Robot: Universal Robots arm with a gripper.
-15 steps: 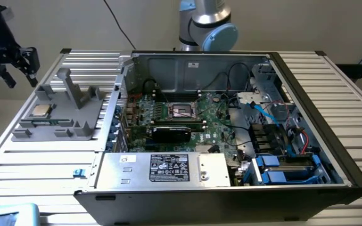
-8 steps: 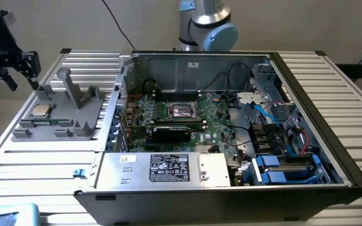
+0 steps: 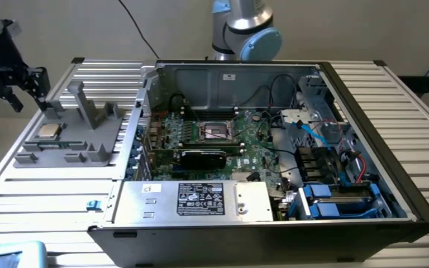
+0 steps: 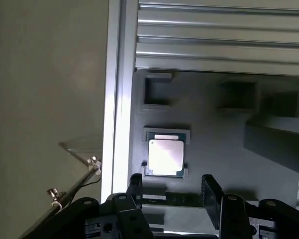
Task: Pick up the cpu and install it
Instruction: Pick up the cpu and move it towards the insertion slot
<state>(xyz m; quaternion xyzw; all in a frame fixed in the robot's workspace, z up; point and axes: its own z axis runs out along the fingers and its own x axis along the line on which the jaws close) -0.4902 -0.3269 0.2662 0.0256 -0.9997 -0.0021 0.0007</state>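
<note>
Cpu (image 4: 165, 157) sits in its grey holder (image 4: 214, 139) — the pickup step; gripper (image 4: 172, 191) hovers near it, wide open and empty — grasping calls for squaring over its edges.

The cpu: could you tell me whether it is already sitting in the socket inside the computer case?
No, the cpu rests on the grey fixture outside the computer case.

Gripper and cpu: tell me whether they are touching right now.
Apart. The exterior view shows the gripper hanging open, raised clear of the cpu, which lies in the grey holder; a plain gap separates fingertips and chip.
</note>
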